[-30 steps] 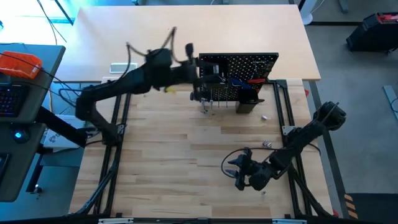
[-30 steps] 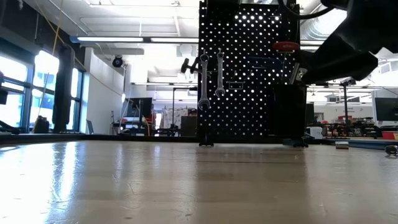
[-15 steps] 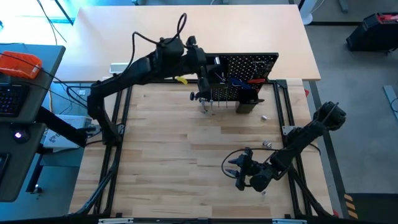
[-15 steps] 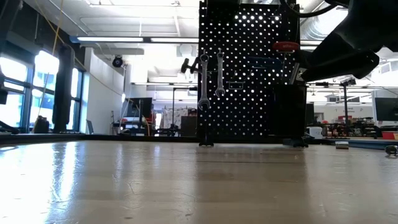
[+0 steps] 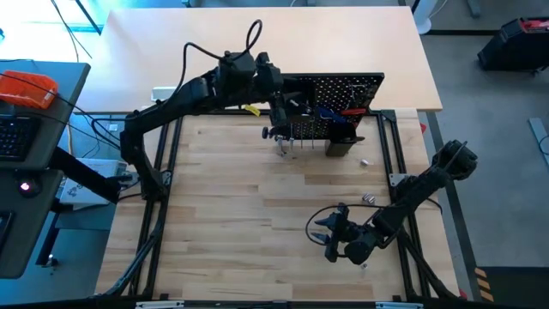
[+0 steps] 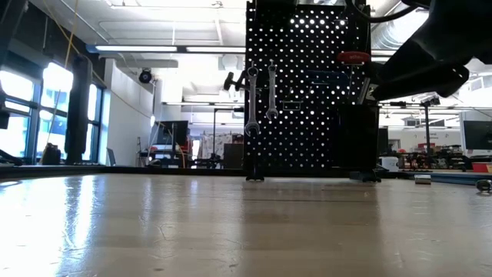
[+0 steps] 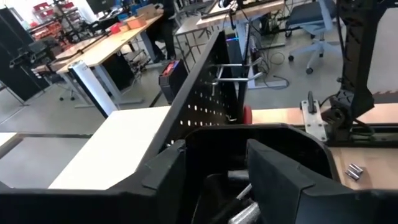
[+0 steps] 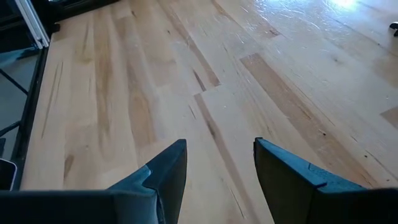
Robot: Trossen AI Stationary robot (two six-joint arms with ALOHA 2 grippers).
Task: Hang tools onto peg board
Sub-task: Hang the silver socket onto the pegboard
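The black peg board (image 5: 339, 93) stands upright at the table's far middle. Two silver wrenches (image 6: 261, 96) hang from hooks on its left half. A red-handled tool (image 6: 352, 56) and a blue one (image 5: 326, 112) hang on its right half, above the small black bin (image 6: 357, 137). My left gripper (image 5: 281, 105) is up at the board's left end, pointing along its front. Its fingers stand apart in the left wrist view (image 7: 216, 146), with a black open-topped box (image 7: 292, 134) holding metal pieces beyond them. My right gripper (image 5: 319, 233) waits open, low over the near right of the table.
Small metal bits (image 5: 364, 160) (image 5: 369, 198) lie on the wood right of the board. A dark knobbed piece (image 6: 229, 79) sticks out at the board's left edge. Black frame rails (image 5: 163, 172) run along both table sides. Bare wood (image 8: 205, 68) lies before my right gripper.
My left arm has lowered its gripper a little and moved it slightly toward the far edge. Its gripper has turned while staying at the board's left end. The tools on the board have not moved.
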